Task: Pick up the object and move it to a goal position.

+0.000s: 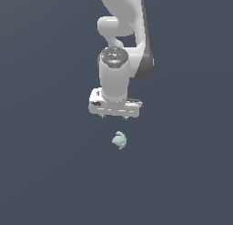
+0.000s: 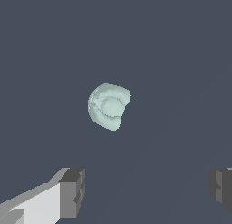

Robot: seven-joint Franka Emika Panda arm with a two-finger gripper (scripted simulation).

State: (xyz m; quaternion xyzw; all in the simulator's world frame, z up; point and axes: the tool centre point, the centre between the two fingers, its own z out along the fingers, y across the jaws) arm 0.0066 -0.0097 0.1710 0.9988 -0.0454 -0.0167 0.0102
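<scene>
Currently the gripper (image 1: 114, 115) is hanging with its jaws spread wide and gripping nothing; in the wrist view its two dark fingertips (image 2: 72, 191) are sitting well apart at the lower corners of the frame, with only bare surface between them. The object (image 1: 119, 140), a small pale mint-green curled lump, is lying just below the middle of the exterior view, beneath the gripper and a touch toward that view's right. In the wrist view it is sitting near the centre of the frame (image 2: 108, 105), a little left of midway between the fingers, so the hand looks to be roughly lined up over it.

What is risking the pick, in my judgement, is that small offset together with the object's shape. Descending from here could be bringing a fingertip down on or beside the lump and nudging it away. Being so small and rounded, it may also be squirting out sideways as the jaws close.

Nothing else is showing on the dark grey surface (image 1: 41, 174), and nothing is standing in the gripper's way. No goal marker is visible in either view.
</scene>
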